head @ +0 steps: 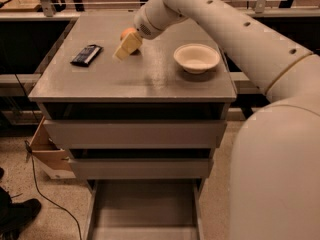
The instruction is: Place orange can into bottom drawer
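The orange can (127, 33), a small round orange ball, sits on the cabinet top (135, 74) toward the back, mostly hidden behind my gripper. My gripper (126, 47) is right in front of it, its pale fingers (128, 45) pointing down and left at the ball's near side. The bottom drawer (144, 209) is pulled out at the foot of the grey cabinet, with a bare flat grey floor.
A white bowl (197, 57) stands on the right of the cabinet top. A flat black packet (86, 54) lies on the left. Two upper grey drawers (135, 134) are slightly open. A cardboard box (46, 151) and a cable lie on the floor at left.
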### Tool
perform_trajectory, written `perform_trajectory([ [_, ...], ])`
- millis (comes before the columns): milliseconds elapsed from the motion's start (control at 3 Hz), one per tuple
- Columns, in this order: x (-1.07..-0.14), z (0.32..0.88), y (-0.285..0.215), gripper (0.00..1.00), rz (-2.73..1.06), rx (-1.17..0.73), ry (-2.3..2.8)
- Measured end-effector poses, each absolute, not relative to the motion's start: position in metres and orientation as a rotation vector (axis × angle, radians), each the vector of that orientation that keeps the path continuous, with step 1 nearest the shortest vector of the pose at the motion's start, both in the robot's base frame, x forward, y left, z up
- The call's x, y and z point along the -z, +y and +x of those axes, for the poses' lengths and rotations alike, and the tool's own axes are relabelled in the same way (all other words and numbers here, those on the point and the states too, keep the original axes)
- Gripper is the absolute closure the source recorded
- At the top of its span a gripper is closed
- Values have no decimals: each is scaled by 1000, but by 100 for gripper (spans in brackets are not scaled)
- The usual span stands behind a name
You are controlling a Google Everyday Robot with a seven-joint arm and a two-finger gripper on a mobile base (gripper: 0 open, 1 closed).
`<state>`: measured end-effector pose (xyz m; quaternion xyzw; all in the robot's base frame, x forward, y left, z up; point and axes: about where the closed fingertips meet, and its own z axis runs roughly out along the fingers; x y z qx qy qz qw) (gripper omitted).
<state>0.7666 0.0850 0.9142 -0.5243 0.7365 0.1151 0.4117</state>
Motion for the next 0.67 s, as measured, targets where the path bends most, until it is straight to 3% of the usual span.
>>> perform_trajectory([
  [667,-884,827,103,0,-1246,-227,1822],
])
